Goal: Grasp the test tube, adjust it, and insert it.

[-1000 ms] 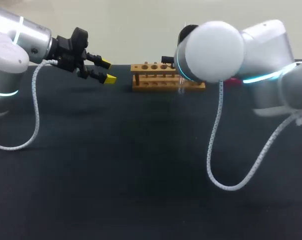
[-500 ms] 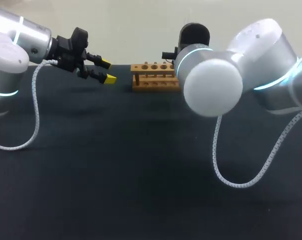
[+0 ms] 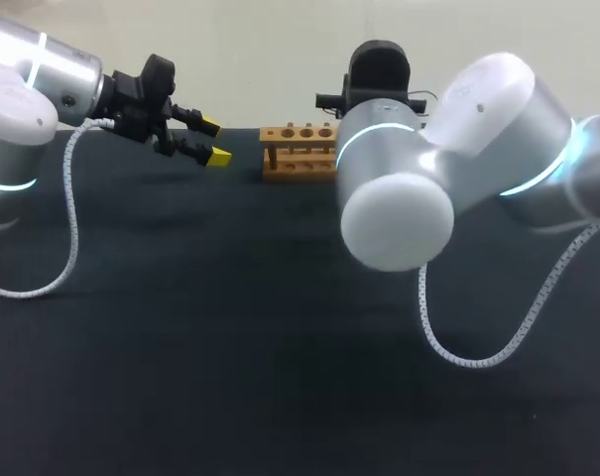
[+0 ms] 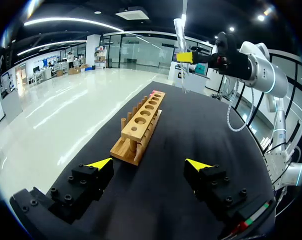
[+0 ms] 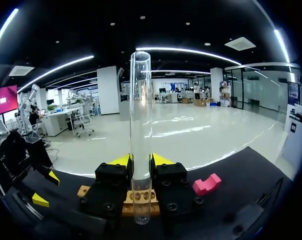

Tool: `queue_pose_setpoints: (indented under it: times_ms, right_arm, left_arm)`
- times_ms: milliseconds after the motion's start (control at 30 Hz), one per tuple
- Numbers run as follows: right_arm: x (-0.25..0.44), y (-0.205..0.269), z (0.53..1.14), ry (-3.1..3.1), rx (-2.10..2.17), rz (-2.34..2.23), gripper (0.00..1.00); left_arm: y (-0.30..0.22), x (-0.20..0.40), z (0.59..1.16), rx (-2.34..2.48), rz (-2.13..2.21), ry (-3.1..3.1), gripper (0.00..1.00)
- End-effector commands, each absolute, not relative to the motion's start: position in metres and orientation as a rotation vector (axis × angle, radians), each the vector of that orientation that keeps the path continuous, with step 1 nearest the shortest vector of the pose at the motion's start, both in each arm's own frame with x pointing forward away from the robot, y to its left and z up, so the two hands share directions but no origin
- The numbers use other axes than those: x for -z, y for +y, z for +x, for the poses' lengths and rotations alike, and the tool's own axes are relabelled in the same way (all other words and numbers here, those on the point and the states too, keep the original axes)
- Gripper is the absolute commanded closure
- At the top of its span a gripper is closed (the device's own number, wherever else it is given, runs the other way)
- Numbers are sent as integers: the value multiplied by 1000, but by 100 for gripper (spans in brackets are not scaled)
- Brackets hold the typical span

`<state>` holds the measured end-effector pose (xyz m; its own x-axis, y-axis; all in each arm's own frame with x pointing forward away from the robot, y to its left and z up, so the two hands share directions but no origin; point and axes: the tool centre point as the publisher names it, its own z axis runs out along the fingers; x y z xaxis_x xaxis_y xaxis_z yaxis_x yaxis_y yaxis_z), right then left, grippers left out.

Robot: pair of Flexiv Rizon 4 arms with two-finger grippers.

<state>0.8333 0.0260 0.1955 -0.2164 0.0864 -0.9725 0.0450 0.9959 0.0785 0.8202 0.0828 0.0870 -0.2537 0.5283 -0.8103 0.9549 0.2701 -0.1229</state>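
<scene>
The right gripper pinches a clear test tube between its yellow-tipped fingers, gripping it near the middle of the glass so that the tube stands upright both above and below the fingers. A wooden rack with a row of round holes lies on the black table, and the tube hangs in the air near the rack's far end, as seen from the left wrist, above the table and off to the rack's side. The left gripper hovers off the rack's opposite end, well apart from it, with its fingers spread wide and nothing between them. A small pink block sits on the table just beside the rack's end nearest the tube.
</scene>
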Motion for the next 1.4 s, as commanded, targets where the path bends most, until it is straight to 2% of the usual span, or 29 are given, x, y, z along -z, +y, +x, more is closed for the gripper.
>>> queue_pose_setpoints:
  times_ms: [33,1400]
  right_arm:
    - [-195,28,833,1749,-29,104,100]
    - [-176,15,886,1563,-18,62,100]
  left_arm:
    - [83,-86,820,836,1337,1886,0]
    - [83,-86,820,836,1337,1886,0]
